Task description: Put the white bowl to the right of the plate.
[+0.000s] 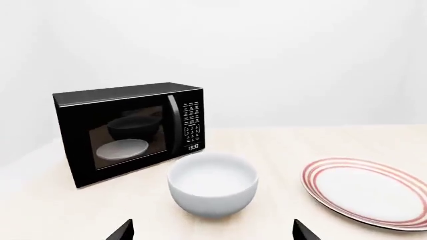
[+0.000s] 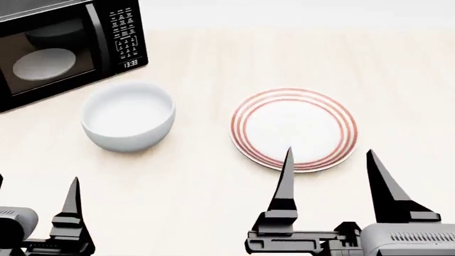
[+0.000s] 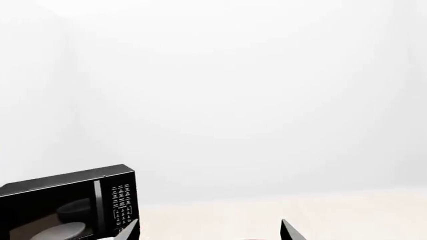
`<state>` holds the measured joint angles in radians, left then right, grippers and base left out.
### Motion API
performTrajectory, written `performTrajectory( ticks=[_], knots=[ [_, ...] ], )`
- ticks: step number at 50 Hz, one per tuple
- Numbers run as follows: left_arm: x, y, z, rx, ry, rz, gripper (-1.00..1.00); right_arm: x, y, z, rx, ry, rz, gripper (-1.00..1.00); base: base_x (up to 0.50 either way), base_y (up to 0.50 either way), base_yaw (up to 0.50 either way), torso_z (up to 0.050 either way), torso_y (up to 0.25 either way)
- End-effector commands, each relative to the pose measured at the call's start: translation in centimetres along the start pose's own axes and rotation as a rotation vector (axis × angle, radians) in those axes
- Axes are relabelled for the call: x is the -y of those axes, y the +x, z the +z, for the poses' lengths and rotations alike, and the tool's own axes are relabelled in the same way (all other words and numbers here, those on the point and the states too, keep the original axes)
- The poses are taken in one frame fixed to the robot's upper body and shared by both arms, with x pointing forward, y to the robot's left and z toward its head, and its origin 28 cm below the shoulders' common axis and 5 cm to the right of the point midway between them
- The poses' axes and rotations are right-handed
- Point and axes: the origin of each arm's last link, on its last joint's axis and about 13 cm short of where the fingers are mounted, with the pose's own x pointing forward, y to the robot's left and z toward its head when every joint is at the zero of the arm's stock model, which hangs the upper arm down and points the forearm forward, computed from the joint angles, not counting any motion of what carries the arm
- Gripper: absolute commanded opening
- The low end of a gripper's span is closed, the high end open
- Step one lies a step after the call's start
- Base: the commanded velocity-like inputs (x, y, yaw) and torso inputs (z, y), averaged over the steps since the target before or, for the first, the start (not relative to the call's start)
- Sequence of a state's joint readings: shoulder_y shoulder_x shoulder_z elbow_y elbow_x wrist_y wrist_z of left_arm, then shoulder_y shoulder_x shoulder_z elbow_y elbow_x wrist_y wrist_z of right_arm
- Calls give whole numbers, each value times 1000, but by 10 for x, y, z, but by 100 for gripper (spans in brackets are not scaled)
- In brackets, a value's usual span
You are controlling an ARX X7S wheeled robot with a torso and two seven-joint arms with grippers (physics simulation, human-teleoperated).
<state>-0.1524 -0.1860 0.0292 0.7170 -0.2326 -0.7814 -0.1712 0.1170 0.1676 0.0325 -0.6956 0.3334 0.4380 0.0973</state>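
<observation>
The white bowl (image 2: 128, 120) stands upright on the table, to the left of the red-ringed plate (image 2: 293, 129) with a gap between them. In the left wrist view the bowl (image 1: 213, 185) is straight ahead of my left gripper (image 1: 213, 231), and the plate (image 1: 367, 192) lies off to one side. My left gripper (image 2: 35, 184) is open and empty, on the near side of the bowl and apart from it. My right gripper (image 2: 329, 152) is open and empty, its tips short of the plate's near rim. The right wrist view shows the open right gripper (image 3: 208, 232) with nothing between its fingers.
A black microwave (image 2: 64, 48) with its door shut stands at the back left, just behind the bowl, with a pale turntable dish (image 2: 44, 64) inside. The light wooden table (image 2: 213, 202) extends right of the plate. A white wall lies behind.
</observation>
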Motion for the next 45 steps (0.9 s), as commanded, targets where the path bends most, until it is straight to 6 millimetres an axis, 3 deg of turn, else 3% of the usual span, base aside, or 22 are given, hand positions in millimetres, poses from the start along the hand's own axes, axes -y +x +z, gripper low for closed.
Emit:
performTrajectory(
  ticks=[1,16,45],
  knots=[
    [0,-2,5,16,11,-5,100,1,0,4,2,57,35,100,0,0,0,0,0],
    [1,-4,11,18,-1,-40,100,-3,3,22,88,-14,39,100,470,-74,0,0,0],
    [1,-6,13,37,11,-34,100,-1,9,21,80,-2,29,100,500,49,0,0,1]
  ],
)
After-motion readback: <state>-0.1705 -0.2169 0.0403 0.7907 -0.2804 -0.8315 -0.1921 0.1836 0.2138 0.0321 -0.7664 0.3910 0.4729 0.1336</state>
